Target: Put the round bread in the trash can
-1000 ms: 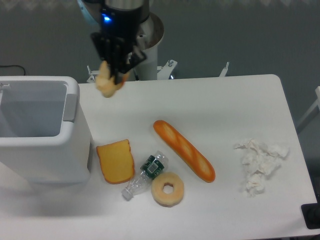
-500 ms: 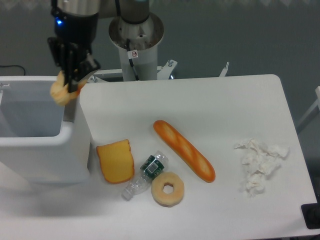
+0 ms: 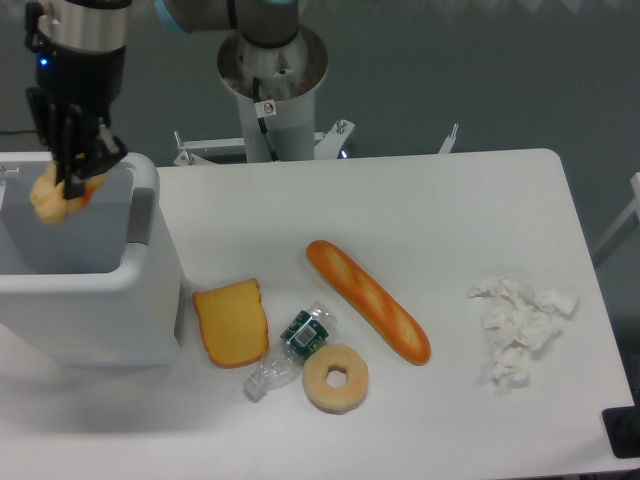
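My gripper [image 3: 65, 180] is shut on the round bread [image 3: 50, 200], a small pale yellow-tan lumpy bun. It holds the bun in the air above the open top of the trash can [image 3: 150, 290], a large white boxy bin with a light grey inside at the table's left edge. The bun hangs over the bin's inner space, near its back rim. The fingers [image 3: 75, 150] are dark and partly cover the bun's top.
On the white table [image 3: 450, 200] lie a toast slice [image 3: 231, 322], a crushed plastic bottle [image 3: 290, 350], a ring-shaped bread [image 3: 335, 377], a long orange baguette [image 3: 367, 300] and crumpled white tissue [image 3: 520, 325]. The arm's base [image 3: 272, 75] stands behind the table.
The gripper has carried the round bread leftward, from above the table's back edge to over the trash can's opening. Nothing on the table has moved.
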